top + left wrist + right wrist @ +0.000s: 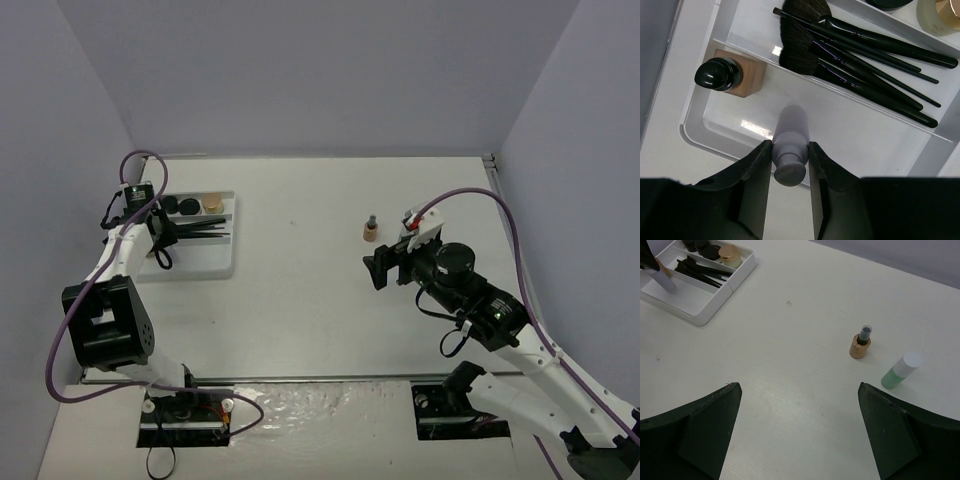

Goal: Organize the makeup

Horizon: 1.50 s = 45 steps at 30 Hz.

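Left gripper (160, 238) hangs over the near-left end of the white ridged rectangular plastic tray (215, 268), which sits at the left side of the white table (300, 320) in the overhead view. From up there I cannot tell how its jaws stand. Well apart from the tray, the right gripper (378, 270) hovers over bare table, and a small beige bottle with a grey cap (370, 231) stands just beyond it.

The left wrist camera shows the two black fingers (757, 165) pinching a pale grey cylindrical bottle (791, 132) at its neck. The bottle's body points into the tray's widest compartment; whether it touches the floor there I cannot tell. In a corner of that same compartment stands a beige square bottle with a round black cap (735, 77), against the divider. Thin black brushes (865, 60) lie bundled lengthwise in the next compartment.

On the right wrist camera the fingers are spread wide with nothing between them. The beige bottle stands upright on the table ahead, with a green bottle with a white cap (900, 371) near it. Far off, black round pots (697, 245) and a tan round compact (729, 254) fill the tray's last compartment.
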Motion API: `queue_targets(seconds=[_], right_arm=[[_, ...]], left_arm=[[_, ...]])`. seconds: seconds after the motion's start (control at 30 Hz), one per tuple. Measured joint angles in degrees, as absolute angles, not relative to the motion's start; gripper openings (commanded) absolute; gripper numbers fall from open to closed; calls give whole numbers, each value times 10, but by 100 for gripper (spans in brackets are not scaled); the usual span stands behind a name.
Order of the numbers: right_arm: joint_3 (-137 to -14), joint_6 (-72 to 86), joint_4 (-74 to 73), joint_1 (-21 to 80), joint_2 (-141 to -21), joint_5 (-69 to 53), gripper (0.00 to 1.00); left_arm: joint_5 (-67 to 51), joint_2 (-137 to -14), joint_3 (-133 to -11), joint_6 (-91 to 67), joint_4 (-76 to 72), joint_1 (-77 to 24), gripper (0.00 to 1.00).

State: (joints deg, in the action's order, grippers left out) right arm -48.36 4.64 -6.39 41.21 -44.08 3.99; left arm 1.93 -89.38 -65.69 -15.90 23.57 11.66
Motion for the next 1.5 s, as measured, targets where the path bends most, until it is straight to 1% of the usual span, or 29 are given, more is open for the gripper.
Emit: queue_targets(seconds=[0.47, 0.5, 0.53, 0.63, 0.77, 0.9, 0.97, 1.1, 1.23, 1.5], right_arm=[[-482, 46, -63, 412, -437, 40, 100], [-482, 47, -63, 412, -437, 40, 100], [-482, 47, -63, 412, -437, 40, 100], [-482, 46, -63, 412, -437, 40, 100], [-482, 47, -63, 412, -437, 40, 100], [-481, 47, -62, 412, -437, 40, 100], [-481, 47, -62, 412, -436, 40, 100], [-481, 47, -62, 412, -436, 40, 100], [-481, 47, -62, 412, -436, 40, 100], [-481, 48, -62, 412, -436, 40, 100]], left_arm=[[11, -929, -689, -159, 224, 117, 0], [11, -933, -693, -159, 224, 117, 1], [10, -938, -697, -159, 224, 117, 4], [9, -952, -703, -159, 223, 117, 6], [8, -962, -710, -159, 220, 117, 16], [7, -965, -713, -159, 220, 117, 34], [7, -967, -716, -159, 221, 117, 45], [2, -969, -721, -161, 225, 117, 60], [1, -969, -727, -162, 228, 117, 66], [-12, -955, -755, -162, 259, 114, 74]])
